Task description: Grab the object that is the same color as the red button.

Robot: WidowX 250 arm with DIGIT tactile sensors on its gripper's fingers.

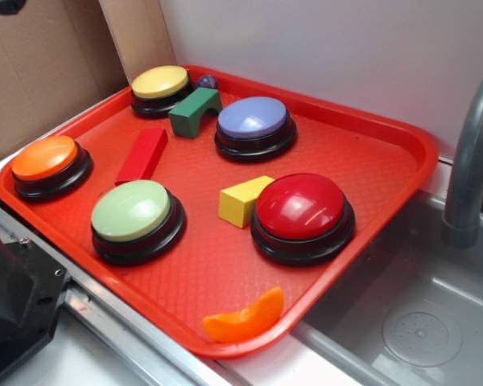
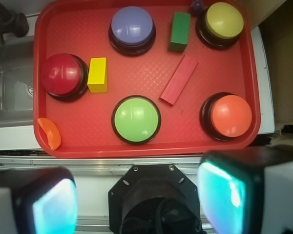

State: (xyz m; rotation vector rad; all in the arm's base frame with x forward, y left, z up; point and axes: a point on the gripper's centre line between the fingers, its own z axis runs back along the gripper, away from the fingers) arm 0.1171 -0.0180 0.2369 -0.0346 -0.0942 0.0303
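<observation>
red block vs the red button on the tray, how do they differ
The red block is long, narrow and flat-sided; the red button is a round dome. The block looks matte, the button glossy. The block is plain red throughout; the button sits on a black base. Both are red and rest on the tray.

Looks like a toy kitchen set up as a robot test station. Grey plastic sink (image 1: 423,322) with a moulded drain and a grey faucet (image 1: 471,169) at the right, all matte and toy-like. Plain white wall (image 1: 322,48) behind, brown cardboard (image 1: 40,64) propped up at the back left. Red plastic tray (image 1: 370,169) resting across the worktop edge, laden with coloured dome buttons and wooden blocks, as for a staged trial.
</observation>
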